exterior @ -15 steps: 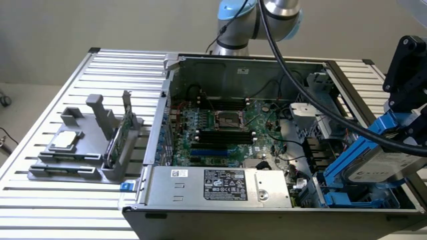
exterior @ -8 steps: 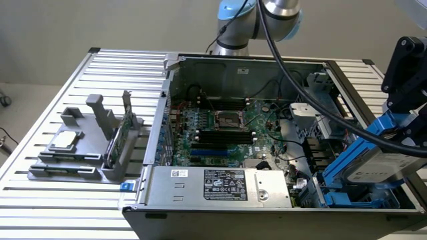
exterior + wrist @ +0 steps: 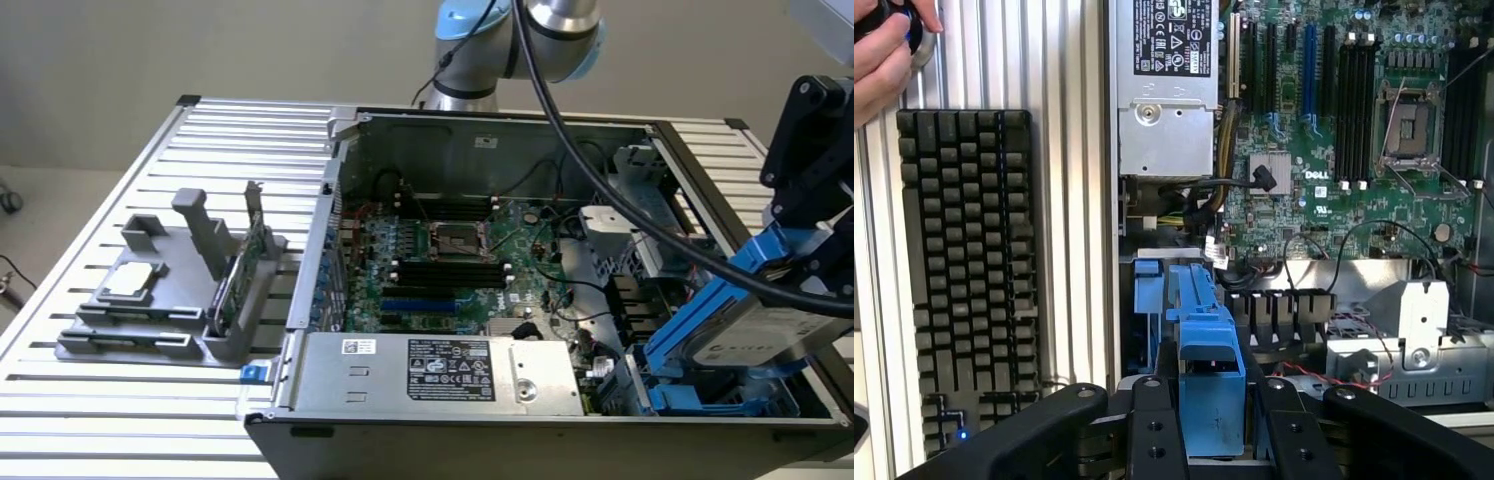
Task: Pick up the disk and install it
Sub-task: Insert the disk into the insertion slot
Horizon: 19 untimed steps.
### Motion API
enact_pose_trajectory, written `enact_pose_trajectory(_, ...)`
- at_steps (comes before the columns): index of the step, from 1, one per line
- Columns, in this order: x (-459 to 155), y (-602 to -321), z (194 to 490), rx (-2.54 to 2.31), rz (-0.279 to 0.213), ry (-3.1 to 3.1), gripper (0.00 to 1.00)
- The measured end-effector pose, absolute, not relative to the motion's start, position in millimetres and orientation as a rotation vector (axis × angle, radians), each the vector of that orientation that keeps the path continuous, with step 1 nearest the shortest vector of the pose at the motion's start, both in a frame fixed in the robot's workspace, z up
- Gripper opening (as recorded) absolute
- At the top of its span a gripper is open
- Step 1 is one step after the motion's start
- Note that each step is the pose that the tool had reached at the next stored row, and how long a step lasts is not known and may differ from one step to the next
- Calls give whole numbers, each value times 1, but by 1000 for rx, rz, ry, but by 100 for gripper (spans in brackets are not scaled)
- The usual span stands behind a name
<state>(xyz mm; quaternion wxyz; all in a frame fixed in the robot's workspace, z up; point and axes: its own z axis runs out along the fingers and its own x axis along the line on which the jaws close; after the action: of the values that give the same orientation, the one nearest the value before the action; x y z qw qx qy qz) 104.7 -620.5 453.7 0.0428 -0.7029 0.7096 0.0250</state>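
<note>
Blue-railed disk [image 3: 763, 335] is pinched in the jaws, long axis tilted steeply, nose-down over the drive-bay corner of the case [image 3: 534, 440].

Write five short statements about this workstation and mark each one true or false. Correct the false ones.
1. The black gripper grips the rectangular silver-grey metal disk with blue plastic side rails. True.
2. A black keyboard lies on the slatted aluminium table beside the black metal computer case. True.
3. The disk lies flat on the table. False: it hangs tilted at the case's end on the exterior view's right.
4. The thin green circuit card stands upright in the grey plastic fixture. True.
5. The case's side is closed. False: it is open, showing the green motherboard.
</note>
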Motion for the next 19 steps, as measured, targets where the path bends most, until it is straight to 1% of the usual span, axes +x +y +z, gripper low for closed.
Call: enact_pose_trajectory(19, 104, -621, 446, -2151, 78, 2171, 33)
